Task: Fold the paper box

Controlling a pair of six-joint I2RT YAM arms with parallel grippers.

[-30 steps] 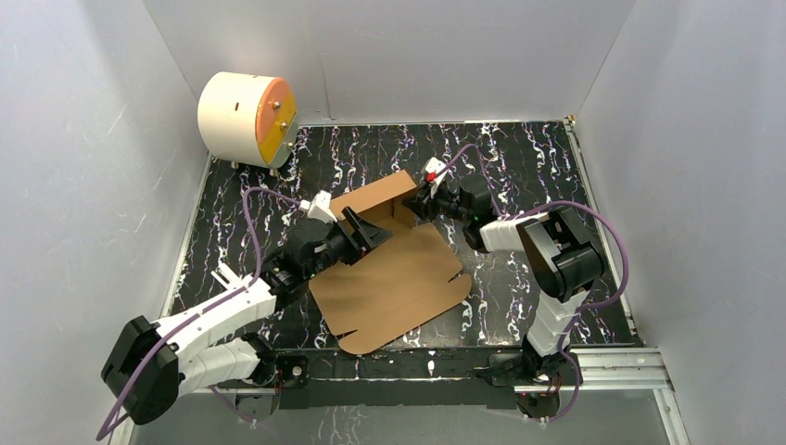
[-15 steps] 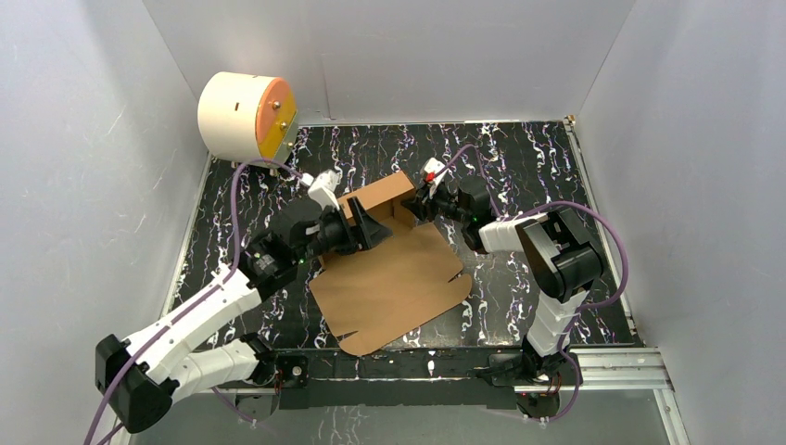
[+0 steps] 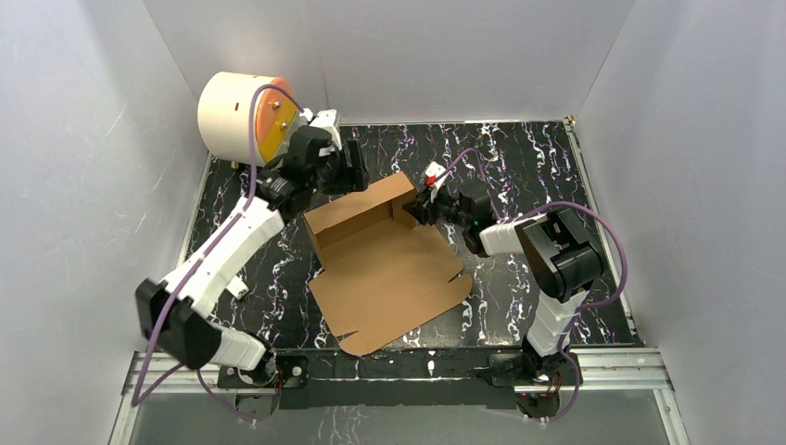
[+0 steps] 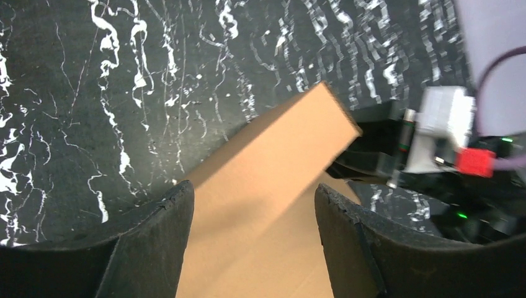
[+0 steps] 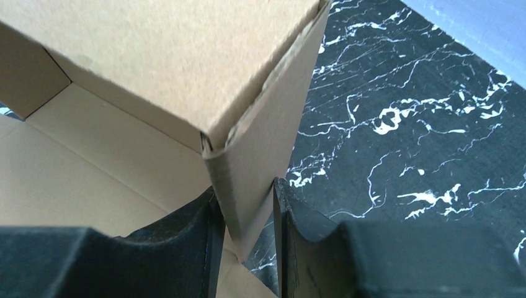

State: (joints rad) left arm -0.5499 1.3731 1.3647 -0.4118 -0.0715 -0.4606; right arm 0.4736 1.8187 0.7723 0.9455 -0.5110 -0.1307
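Note:
The paper box (image 3: 389,273) is a brown cardboard sheet lying flat mid-table, with its far wall (image 3: 360,198) folded upright. My left gripper (image 3: 355,176) hovers open and empty above the far wall's outer side. In the left wrist view the open gripper (image 4: 254,208) frames the wall's top edge (image 4: 279,149) below it. My right gripper (image 3: 422,206) is shut on the box's right corner flap. In the right wrist view the flap (image 5: 263,155) sits between the fingers of the gripper (image 5: 245,214).
A cream cylinder with an orange face (image 3: 243,116) stands on small legs at the far left corner, close behind my left arm. White walls enclose the black marbled table (image 3: 528,167) on three sides. A metal rail (image 3: 593,366) runs along the near edge.

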